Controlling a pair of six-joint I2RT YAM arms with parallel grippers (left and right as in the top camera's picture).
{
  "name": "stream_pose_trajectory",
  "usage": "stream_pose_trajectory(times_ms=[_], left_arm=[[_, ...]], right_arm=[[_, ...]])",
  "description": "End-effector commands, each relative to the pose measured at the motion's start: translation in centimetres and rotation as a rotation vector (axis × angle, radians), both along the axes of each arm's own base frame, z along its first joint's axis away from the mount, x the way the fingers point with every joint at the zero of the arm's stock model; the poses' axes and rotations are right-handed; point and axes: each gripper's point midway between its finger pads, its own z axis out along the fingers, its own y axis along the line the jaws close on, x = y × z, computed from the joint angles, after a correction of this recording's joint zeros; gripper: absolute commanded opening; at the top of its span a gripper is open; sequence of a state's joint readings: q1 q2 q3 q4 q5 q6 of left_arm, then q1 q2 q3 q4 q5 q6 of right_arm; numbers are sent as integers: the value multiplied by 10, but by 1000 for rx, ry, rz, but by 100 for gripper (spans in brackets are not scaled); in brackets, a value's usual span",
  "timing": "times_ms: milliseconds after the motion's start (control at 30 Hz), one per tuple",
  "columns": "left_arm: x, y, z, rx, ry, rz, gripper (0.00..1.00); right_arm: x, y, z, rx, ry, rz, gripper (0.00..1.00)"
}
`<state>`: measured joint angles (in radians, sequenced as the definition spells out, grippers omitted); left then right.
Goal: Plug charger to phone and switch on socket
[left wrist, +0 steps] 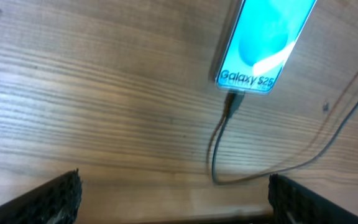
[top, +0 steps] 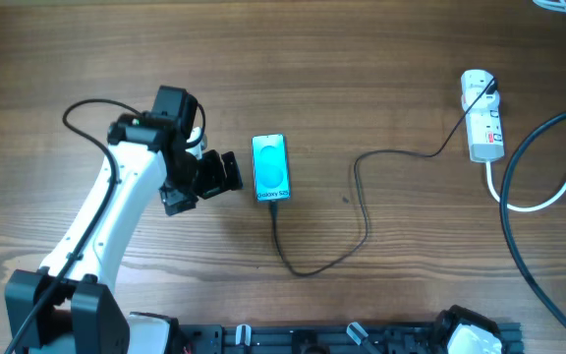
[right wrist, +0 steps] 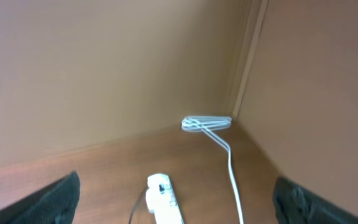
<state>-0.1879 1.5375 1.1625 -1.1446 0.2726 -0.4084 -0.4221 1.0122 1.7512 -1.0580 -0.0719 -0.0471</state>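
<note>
The phone [top: 270, 168] lies flat mid-table, its teal screen up and its "Galaxy S25" band at the near end; it also shows in the left wrist view [left wrist: 263, 38]. The charger [top: 362, 211], a thin black cable, has its connector tip [left wrist: 233, 103] in the phone's near end and runs right to a black plug in the socket [top: 482, 114], a white power strip at the far right. The socket also shows in the right wrist view [right wrist: 165, 200]. My left gripper [top: 226, 173] is open and empty, just left of the phone. My right gripper [right wrist: 176, 211] is open and empty.
A thick white cord [top: 534, 202] loops from the socket at the right edge; it also shows in the right wrist view [right wrist: 227, 149]. A thick black cable [top: 519, 246] curves along the right side. The right arm's base [top: 465, 334] sits at the front edge.
</note>
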Motion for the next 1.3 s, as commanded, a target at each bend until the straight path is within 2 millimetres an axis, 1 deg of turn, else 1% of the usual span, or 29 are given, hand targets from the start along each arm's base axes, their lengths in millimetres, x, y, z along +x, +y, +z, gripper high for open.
stream_pose_trajectory(times_ms=[0, 33, 67, 100, 133, 167, 200, 233, 267, 300, 367, 400, 433, 467, 500, 533, 600, 633, 667, 700, 800, 833, 867, 900, 967, 1100, 1133, 1200, 1267], left_arm=[[12, 0, -18, -13, -138, -5, 100], [33, -4, -19, -36, -262, -5, 100], [58, -9, -16, -61, -397, -4, 100], [79, -13, -7, -84, -521, -3, 100], [89, -14, 0, -94, -574, -2, 100], [97, -16, 11, -105, -630, -2, 100], [104, -17, 26, -117, -695, -2, 100], [113, -18, 44, -131, -775, 1, 100], [125, -16, 70, -147, -883, 10, 100], [131, -8, 91, -149, -961, 33, 100], [132, 19, 119, -128, -1044, 93, 100], [131, 30, 130, -117, -1077, 118, 100], [127, 43, 146, -104, -1124, 146, 100], [125, 47, 152, -100, -1139, 155, 100], [120, 56, 166, -91, -1190, 174, 100], [116, 59, 171, -87, -1212, 182, 100], [106, 61, 175, -87, -1236, 184, 100], [95, 60, 176, -88, -1258, 183, 100], [83, 61, 176, -89, -1281, 184, 100], [68, 63, 167, -86, -1299, 190, 100], [31, 63, 132, -84, -1323, 193, 100], [22, 63, 128, -85, -1344, 193, 100], [13, 63, 127, -88, -1378, 191, 100], [6, 62, 132, -91, -1414, 189, 100], [-9, 62, 143, -97, -1508, 185, 100], [-28, 61, 140, -106, -1626, 178, 100], [-32, 61, 141, -109, -1653, 176, 100], [-32, 63, 145, -104, -1690, 181, 100], [-31, 64, 141, -99, -1672, 185, 100]], right_arm=[[-7, 2, -19, 20, 64, -6, 100], [-1, -1, 0, -15, -14, -6, 100], [8, -5, 30, -69, -136, -7, 100], [15, -8, 53, -112, -232, -7, 100], [20, -11, 74, -150, -319, -8, 100], [24, -12, 107, -212, -459, -8, 100], [22, -11, 137, -276, -603, -9, 100], [16, -9, 166, -351, -770, -9, 100], [10, -6, 181, -406, -894, -10, 100], [6, -4, 184, -437, -965, -10, 100], [8, -5, 175, -457, -1011, -10, 100], [7, -5, 169, -461, -1020, -10, 99], [5, -4, 162, -464, -1026, -10, 100], [3, -3, 158, -467, -1033, -10, 100], [0, -1, 149, -472, -1044, -10, 100], [-2, 0, 145, -474, -1050, -10, 100], [-6, 1, 131, -474, -1050, -10, 100], [-8, 2, 117, -467, -1032, -10, 100], [-11, 3, 108, -463, -1024, -10, 100], [-14, 5, 94, -458, -1012, -10, 100], [-19, 7, 66, -445, -983, -10, 100], [-21, 8, 60, -443, -978, -9, 99], [-23, 9, 54, -441, -974, -10, 99], [-24, 9, 50, -440, -973, -10, 100], [-25, 10, 36, -435, -960, -9, 100], [-29, 12, 6, -423, -933, -10, 100], [-32, 13, 4, -424, -936, -9, 100], [-38, 16, 3, -429, -949, -9, 99], [-47, 20, 5, -440, -972, -10, 100]])
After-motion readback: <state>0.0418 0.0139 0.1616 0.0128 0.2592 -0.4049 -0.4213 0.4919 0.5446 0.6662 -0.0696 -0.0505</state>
